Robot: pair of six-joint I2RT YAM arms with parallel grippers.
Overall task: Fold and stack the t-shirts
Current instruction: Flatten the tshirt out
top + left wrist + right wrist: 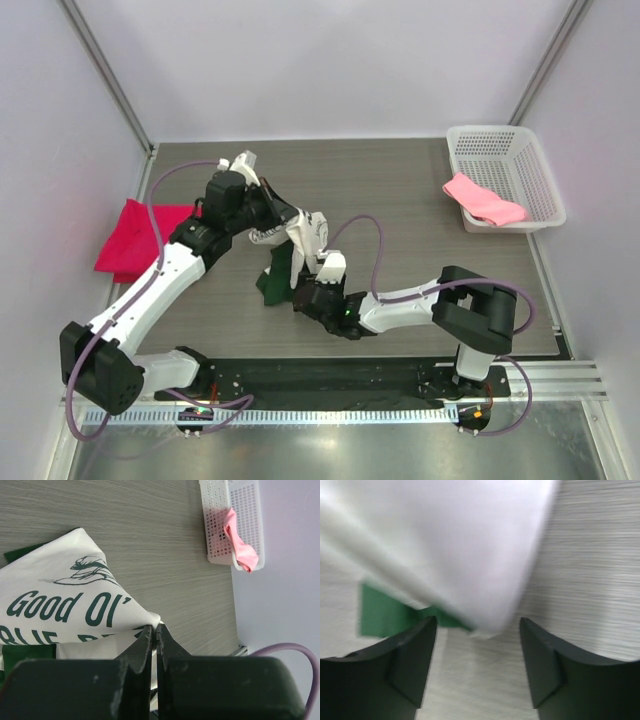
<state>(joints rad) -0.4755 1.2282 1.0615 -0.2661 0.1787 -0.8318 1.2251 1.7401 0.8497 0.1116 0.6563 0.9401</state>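
Top external: red shirt [140, 240] lies folded at left, apparently done. Cream shirt [298, 238] hanging at centre, not yet folded, clamped in left gripper [153, 632]; right gripper [477, 622] apart, empty. Pink shirt [483, 198] awaits in basket [530, 160].

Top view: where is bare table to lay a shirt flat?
Bare: the far strip of table between the left arm and the basket, and the patch between basket and right arm. Crowded: centre-left, where the left end effector holds the white shirt beside the open right end effector; red shirt at the left edge.
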